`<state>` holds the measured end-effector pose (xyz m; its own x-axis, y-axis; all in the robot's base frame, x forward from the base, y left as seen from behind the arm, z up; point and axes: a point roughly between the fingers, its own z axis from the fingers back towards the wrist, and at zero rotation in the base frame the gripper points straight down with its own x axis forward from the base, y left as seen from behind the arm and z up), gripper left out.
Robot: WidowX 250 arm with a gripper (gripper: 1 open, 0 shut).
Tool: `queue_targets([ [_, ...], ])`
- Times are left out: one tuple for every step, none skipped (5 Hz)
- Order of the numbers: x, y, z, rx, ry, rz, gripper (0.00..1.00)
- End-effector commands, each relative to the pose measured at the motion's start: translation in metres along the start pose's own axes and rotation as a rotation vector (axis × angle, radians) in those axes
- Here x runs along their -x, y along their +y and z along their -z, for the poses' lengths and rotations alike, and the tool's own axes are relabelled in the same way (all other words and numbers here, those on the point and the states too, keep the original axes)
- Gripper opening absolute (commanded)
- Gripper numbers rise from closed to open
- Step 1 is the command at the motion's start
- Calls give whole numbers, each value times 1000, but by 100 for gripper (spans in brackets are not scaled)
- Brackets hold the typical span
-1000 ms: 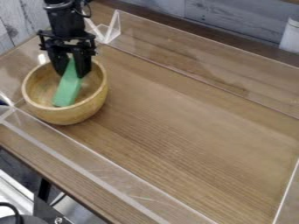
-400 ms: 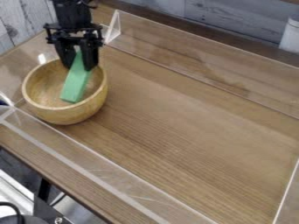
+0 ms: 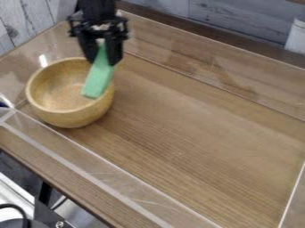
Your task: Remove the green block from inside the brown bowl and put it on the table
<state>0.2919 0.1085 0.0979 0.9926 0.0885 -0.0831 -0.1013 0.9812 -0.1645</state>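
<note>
And there's the block (image 3: 99,73) in the air, hanging by its top end from the gripper (image 3: 102,53), fingers pinched tight on it, the long green bar dangling tilted with its lower end still inside the right rim of the bowl (image 3: 48,105). It looks clear of the bowl floor now, with the low end just about level with the rim from this angle, so I can't say for sure there's daylight between them. The job from here, as I read it, is carry and set down: keep the pinch firm, because a bar held by one end wants to swing; hold the height until the low tip is fully past the rim; then slide right over open table (image 3: 202,134) and come down gently so the bottom end lands first and the block lays over, not drops. Release only once it's resting on the wood, and well apart from the bowl and the clear wall (image 3: 179,53) behind. Compared with a second ago, big change: back then the block sat down inside the bowl with the gripper over the bowl's middle; since then the arm has gone up and rightward, and the block has moved with it, its lower end still inside the bowl.
</note>
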Motion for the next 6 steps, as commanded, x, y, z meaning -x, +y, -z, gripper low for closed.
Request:
queue_targets([
  [-15, -47, -23, -10, -84, 45, 0],
  [-19, -94, -7, -11, -80, 100, 0],
  [-21, -135, 12, -9, -75, 147, 0],
  [-21, -102, 12, -22, -71, 110, 0],
  [-17, -73, 14, -30, -68, 80, 0],
  [-17, -66, 17, -36, -62, 70, 0],
])
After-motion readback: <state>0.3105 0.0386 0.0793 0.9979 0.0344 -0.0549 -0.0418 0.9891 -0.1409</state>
